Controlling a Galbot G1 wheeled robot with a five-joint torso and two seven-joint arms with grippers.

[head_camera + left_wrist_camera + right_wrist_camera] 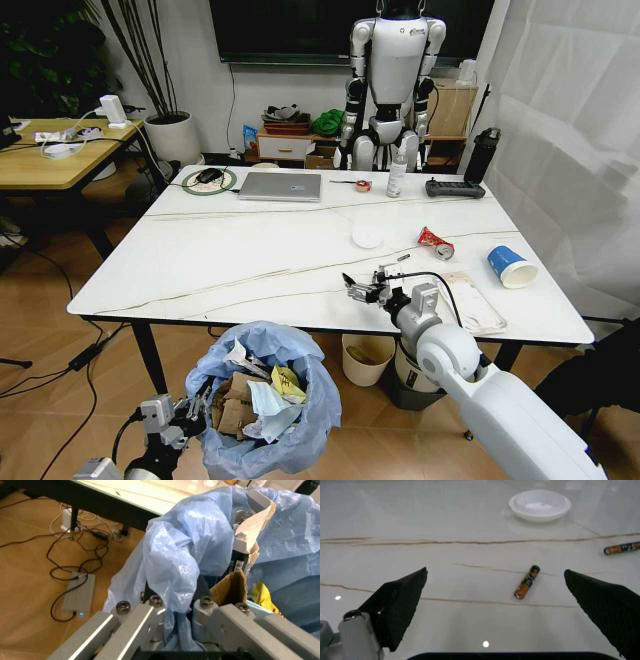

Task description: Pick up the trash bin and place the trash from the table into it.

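Nearest, below the front edge of the table [200, 270], the left gripper [190, 412] is clamped on the rim of the trash bin [262, 410], pinching the blue bag between its fingers [145, 615]. The bin stands mouth-up, well filled with cardboard and paper. My worry is that the hold may be mostly on loose plastic; if the bag slips, the bin could sag or tip and spill.

Just past the table's front edge, the right gripper [358, 288] hovers with its jaws wide apart over a small battery [527, 582]. The battery lies flat, its long axis running roughly away from the gripper, between the two pads [402, 600]. It is round and may roll off sideways if one pad touches first, or be missed entirely as it is thin.

Farther in lie a white dish [540, 504], a second battery [622, 548], the crushed red can [436, 242] and the blue-white cup [511, 266] on its side.
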